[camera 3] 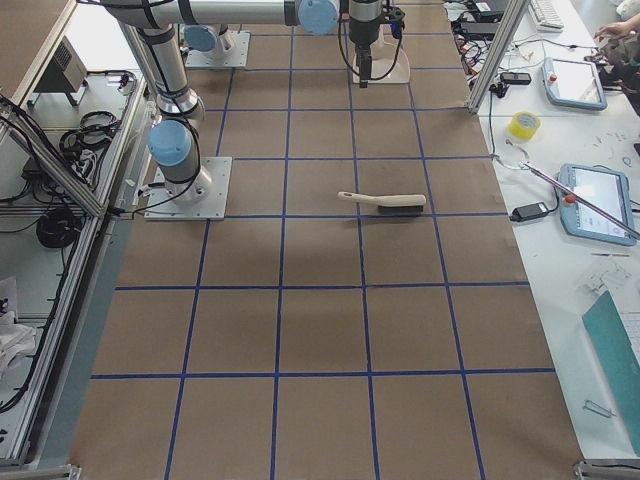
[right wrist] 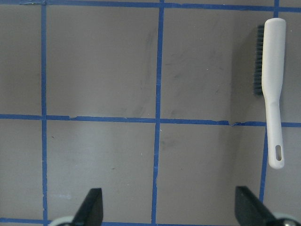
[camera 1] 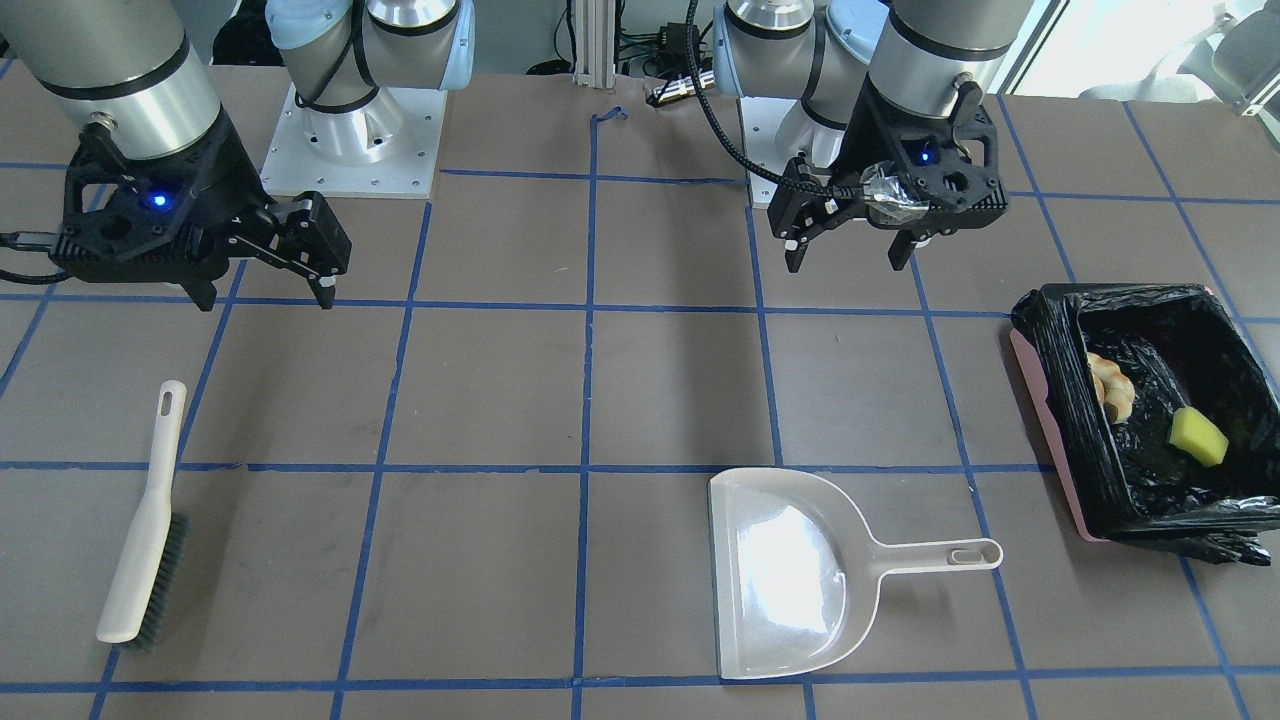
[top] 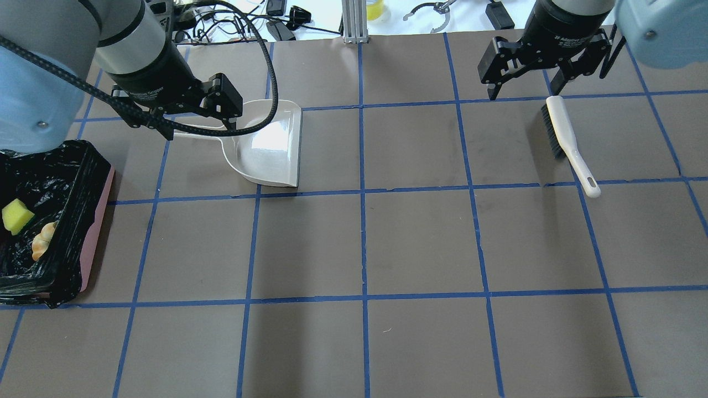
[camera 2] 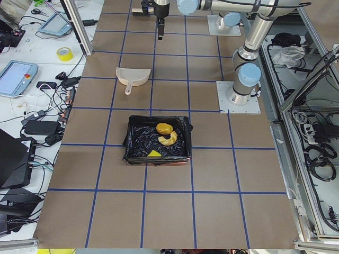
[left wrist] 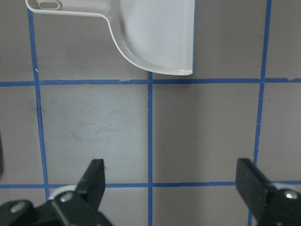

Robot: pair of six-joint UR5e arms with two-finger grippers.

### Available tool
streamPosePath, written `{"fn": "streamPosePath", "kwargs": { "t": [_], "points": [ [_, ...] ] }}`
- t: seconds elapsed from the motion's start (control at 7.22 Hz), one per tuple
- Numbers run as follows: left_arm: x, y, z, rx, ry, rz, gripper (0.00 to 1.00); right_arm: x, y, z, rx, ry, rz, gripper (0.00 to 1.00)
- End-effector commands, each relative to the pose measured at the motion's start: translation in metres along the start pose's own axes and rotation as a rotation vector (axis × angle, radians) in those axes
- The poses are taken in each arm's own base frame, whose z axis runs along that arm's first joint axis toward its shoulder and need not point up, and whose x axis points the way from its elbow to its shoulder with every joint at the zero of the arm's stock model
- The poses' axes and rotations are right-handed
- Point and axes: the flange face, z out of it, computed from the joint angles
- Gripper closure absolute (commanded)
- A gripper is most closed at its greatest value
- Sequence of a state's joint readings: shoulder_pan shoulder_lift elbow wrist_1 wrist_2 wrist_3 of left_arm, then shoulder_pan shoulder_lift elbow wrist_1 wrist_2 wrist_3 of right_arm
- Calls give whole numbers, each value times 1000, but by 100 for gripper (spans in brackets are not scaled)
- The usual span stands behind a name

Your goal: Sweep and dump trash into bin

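The bin (camera 1: 1045, 420), a pinkish box lined with black plastic, stands at the table's end on my left side. It also shows in the overhead view (top: 97, 232). Inside lie the golden-brown lump (camera 2: 163, 128), the cream crescent slice (camera 2: 169, 139) and the yellow wedge (camera 1: 1198, 436). The beige dustpan (top: 271, 143) lies flat and empty on the table. The brush (top: 564, 138) lies on the table on my right side. My left gripper (top: 196, 124) is open and empty, hovering over the table near the dustpan. My right gripper (top: 522, 88) is open and empty, above the table by the brush's handle end.
The brown table (top: 420, 243) carries a grid of blue tape. Both arm bases (camera 1: 350, 140) stand at the robot's edge. Cables and small devices lie beyond the far table edge (top: 276, 22).
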State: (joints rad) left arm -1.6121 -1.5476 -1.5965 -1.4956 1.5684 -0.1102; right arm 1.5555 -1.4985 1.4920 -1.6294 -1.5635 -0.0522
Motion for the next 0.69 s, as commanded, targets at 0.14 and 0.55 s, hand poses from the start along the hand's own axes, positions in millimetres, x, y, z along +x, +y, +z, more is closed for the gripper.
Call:
{"fn": "streamPosePath", "kwargs": {
  "t": [0.14,0.55],
  "points": [
    [0,3,-1,-5,0,-5,0,0,0,0,-2,0,0,0],
    [0,5,2,-10,0,-3,0,0,1,1,-2,0,-2,0]
  ]
}}
